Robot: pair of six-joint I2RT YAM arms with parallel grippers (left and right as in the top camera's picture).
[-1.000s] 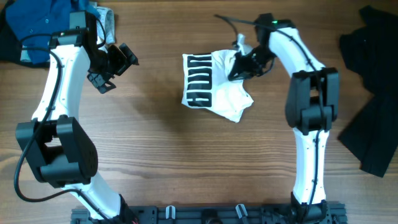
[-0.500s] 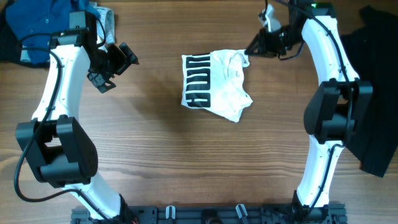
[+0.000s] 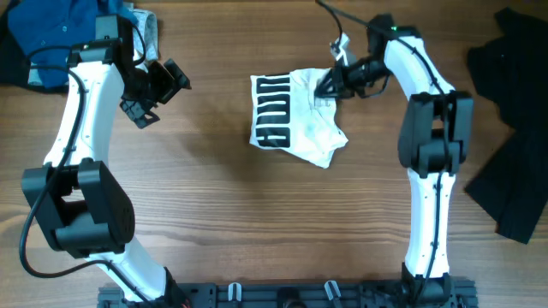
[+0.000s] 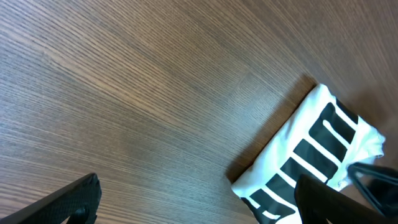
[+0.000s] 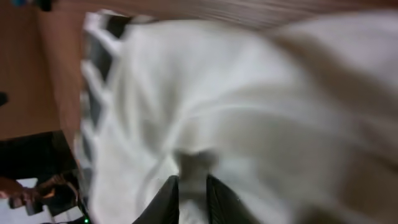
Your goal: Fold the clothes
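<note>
My right gripper sits at the far right corner of the T-shirt, whether its jaws are clamped I cannot tell; left gripper gapes, well away.

Wooden table bears white T-shirt (folded), blue garment, black garment.

Layout from above: a folded T-shirt lies at the centre of the table. The right gripper is at its rear right corner, the left gripper well apart to its left. A garment heap occupies the rear left corner, a spread garment the right edge.
</note>
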